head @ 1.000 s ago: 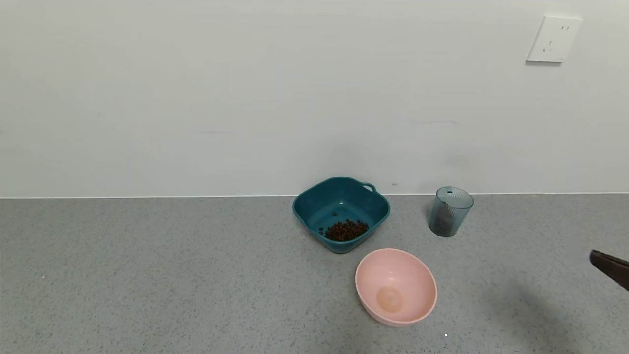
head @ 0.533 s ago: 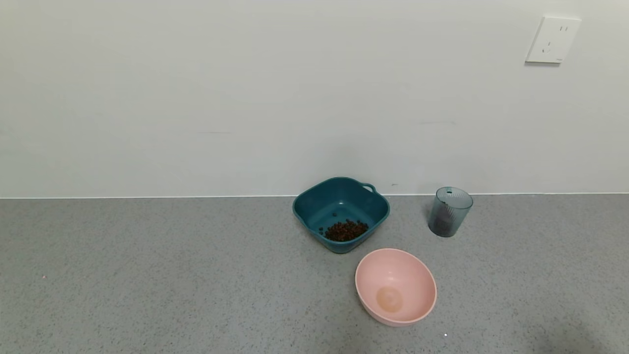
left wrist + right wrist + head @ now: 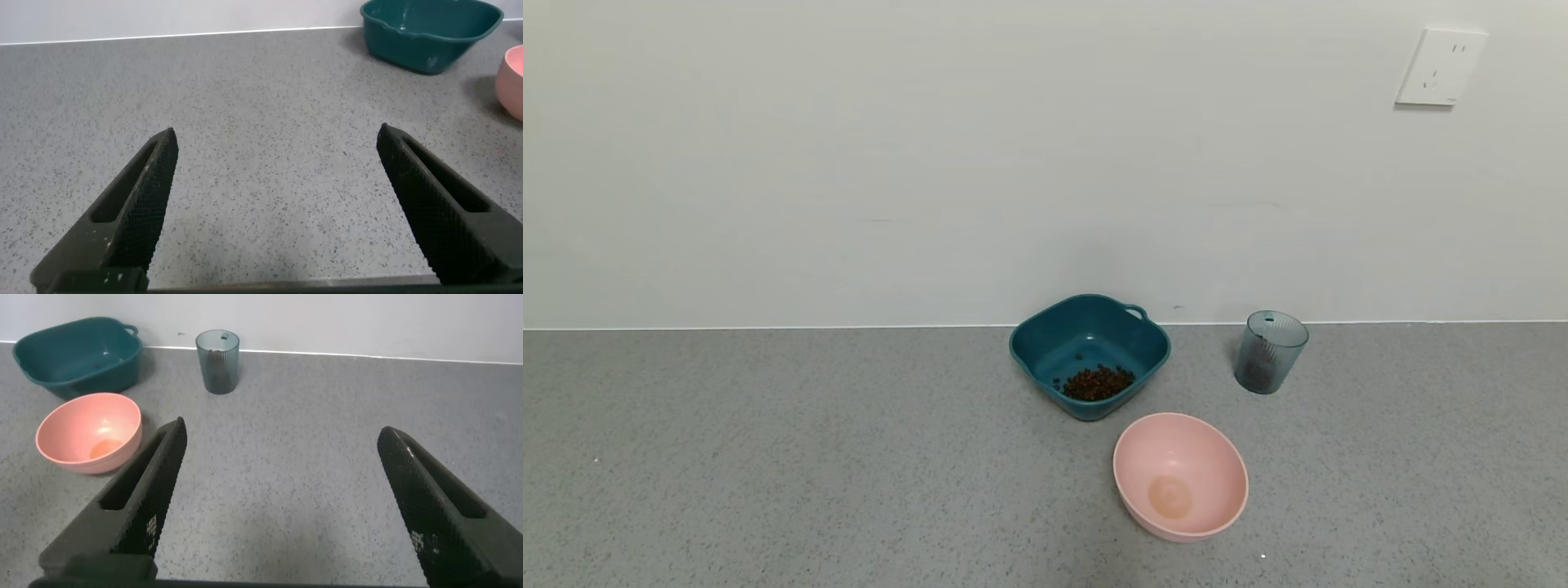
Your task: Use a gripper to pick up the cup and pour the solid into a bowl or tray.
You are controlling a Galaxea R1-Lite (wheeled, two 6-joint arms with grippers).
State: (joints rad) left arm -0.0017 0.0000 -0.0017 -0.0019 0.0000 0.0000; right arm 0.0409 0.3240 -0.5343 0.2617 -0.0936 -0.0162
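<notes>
The blue-grey ribbed cup stands upright near the wall, right of the teal bowl; it also shows in the right wrist view. A heap of dark brown pellets lies inside the teal bowl. The teal bowl shows in the right wrist view and the left wrist view. My right gripper is open and empty, well back from the cup over bare counter. My left gripper is open and empty, far from the bowl. Neither gripper shows in the head view.
A round pink bowl sits in front of the teal bowl, between it and me; it shows in the right wrist view. The white wall runs just behind the bowl and cup. A wall socket is at upper right.
The right gripper's dark tip, seen at the head view's right edge one second ago, has drawn back out of that view. The cup, bowls and pellets have not moved.
</notes>
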